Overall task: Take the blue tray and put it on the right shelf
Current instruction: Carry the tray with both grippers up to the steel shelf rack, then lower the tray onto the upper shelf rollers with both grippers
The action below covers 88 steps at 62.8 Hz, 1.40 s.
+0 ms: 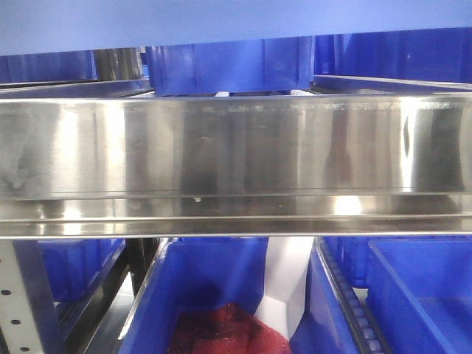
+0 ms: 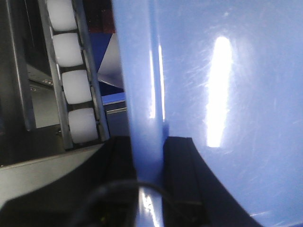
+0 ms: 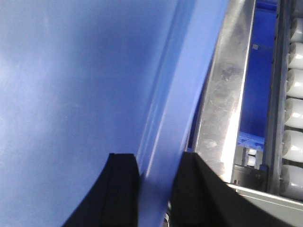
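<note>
The blue tray [image 1: 221,22] is a light periwinkle band across the top of the front view, held above the steel shelf lip [image 1: 236,147]. In the left wrist view my left gripper [image 2: 147,161] is shut on the tray's left rim [image 2: 142,94], one black finger on each side; the glossy tray floor [image 2: 236,94] fills the right. In the right wrist view my right gripper [image 3: 158,175] is shut on the tray's right rim [image 3: 175,94], with the tray floor [image 3: 71,94] filling the left.
Deep darker blue bins [image 1: 228,66] stand behind the shelf lip, and more [image 1: 420,287] below; one [image 1: 221,324] holds red stuff. A perforated grey upright [image 1: 15,295] is at lower left. White roller tracks [image 2: 71,71] [image 3: 296,113] and a steel rail [image 3: 227,94] flank the tray.
</note>
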Each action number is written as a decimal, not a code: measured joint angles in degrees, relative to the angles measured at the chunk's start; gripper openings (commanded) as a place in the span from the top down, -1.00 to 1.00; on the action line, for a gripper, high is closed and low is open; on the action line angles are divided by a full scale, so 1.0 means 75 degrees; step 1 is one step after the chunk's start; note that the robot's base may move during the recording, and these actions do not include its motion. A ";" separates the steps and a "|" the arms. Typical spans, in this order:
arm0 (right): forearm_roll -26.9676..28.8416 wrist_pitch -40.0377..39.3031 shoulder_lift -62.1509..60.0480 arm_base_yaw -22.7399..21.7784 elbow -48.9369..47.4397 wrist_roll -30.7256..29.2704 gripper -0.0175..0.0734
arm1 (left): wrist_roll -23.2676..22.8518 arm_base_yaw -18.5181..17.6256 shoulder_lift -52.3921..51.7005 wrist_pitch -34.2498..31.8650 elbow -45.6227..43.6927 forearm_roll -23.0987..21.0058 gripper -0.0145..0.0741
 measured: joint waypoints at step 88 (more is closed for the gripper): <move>-0.0122 -0.0035 0.4409 -0.1133 -0.3190 -0.0430 0.49 | 0.0769 0.1224 0.3712 -0.0129 -0.3170 0.0403 0.78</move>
